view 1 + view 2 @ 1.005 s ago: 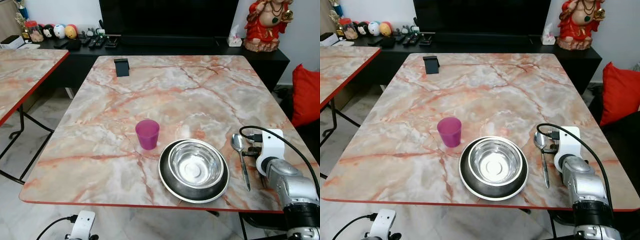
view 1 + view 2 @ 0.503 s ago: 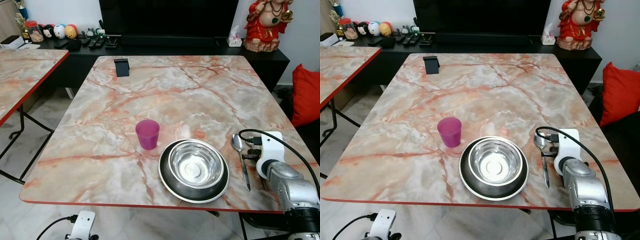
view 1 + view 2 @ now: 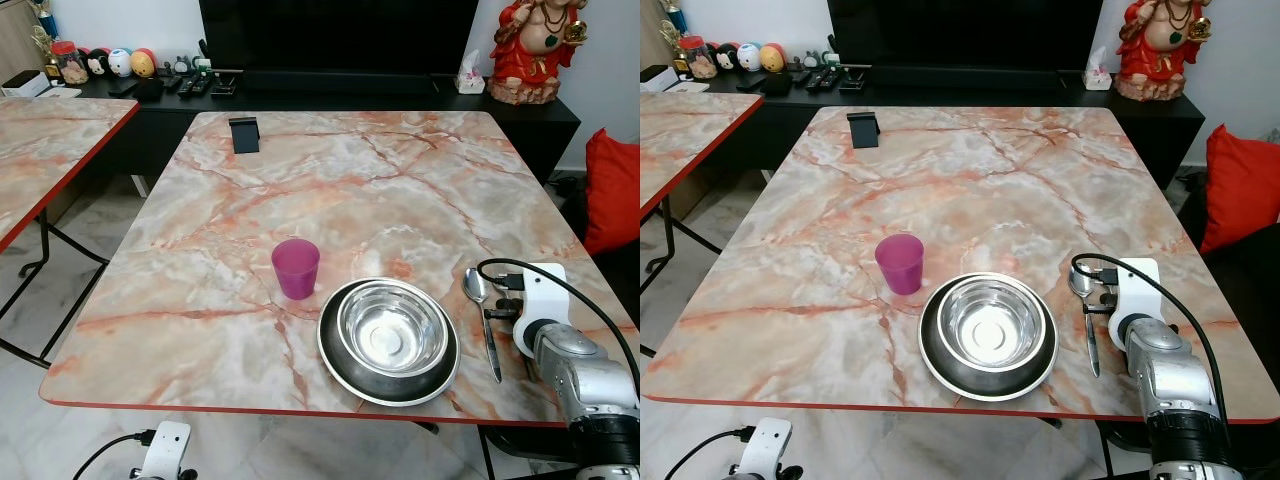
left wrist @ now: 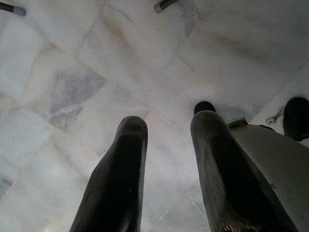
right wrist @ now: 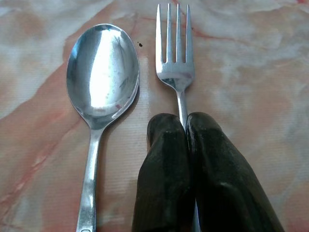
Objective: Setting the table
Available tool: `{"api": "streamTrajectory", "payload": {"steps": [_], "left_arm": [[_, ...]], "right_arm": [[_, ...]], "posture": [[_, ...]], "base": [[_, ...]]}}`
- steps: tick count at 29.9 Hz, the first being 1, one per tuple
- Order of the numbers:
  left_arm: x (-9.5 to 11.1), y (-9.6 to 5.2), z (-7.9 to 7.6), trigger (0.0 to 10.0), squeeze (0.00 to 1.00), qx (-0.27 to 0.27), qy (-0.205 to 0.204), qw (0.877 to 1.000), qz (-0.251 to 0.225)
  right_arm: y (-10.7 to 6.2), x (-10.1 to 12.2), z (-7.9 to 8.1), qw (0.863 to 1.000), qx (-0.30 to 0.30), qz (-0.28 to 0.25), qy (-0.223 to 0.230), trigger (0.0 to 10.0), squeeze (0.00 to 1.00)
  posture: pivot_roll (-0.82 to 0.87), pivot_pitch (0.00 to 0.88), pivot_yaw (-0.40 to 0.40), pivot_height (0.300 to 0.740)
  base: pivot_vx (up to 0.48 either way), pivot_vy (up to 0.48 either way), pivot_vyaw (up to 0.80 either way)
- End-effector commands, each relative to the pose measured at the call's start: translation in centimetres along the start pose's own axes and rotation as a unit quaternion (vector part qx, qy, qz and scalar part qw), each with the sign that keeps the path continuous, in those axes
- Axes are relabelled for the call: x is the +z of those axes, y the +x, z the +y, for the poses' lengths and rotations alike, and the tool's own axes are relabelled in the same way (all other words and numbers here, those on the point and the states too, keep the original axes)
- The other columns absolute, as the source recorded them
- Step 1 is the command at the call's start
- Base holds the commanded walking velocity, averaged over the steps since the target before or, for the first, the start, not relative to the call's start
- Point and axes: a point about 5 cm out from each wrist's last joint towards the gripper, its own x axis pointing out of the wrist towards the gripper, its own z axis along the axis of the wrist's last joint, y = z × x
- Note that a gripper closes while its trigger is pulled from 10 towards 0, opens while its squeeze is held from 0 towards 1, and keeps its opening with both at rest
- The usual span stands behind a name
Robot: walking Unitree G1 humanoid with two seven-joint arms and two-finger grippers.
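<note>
Fork (image 5: 176, 63) sits pinched in your right pincer (image 5: 186, 125) beside the spoon (image 5: 102, 72) on the marble desk (image 3: 330, 180); left pincer (image 4: 166, 128) hangs parted over floor tiles (image 4: 72, 72).

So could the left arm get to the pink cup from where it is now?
Probably not as it stands. The left gripper hangs open below the table edge, pointing at the floor, while the pink cup stands on top of the table; the arm would need raising first.
</note>
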Motion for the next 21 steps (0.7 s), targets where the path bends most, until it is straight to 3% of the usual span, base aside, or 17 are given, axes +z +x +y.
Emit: {"api": "streamTrajectory", "payload": {"steps": [1,21], "left_arm": [[-0.01,-0.03,0.25,10.0,0.0,0.003,0.001,1.0,0.003],[0.0,-0.04,0.3,10.0,0.0,0.003,0.002,1.0,0.002]], "right_arm": [[0.03,-0.38,-0.12,1.0,-0.006,0.008,-0.001,10.0,0.0],[0.07,-0.34,0.09,1.0,-0.005,0.008,0.002,10.0,0.0]], "posture": [[-0.06,0.0,0.015,0.74],[-0.05,0.0,0.015,0.74]], "base": [[0.0,0.0,0.0],[0.0,0.0,0.0]]}}
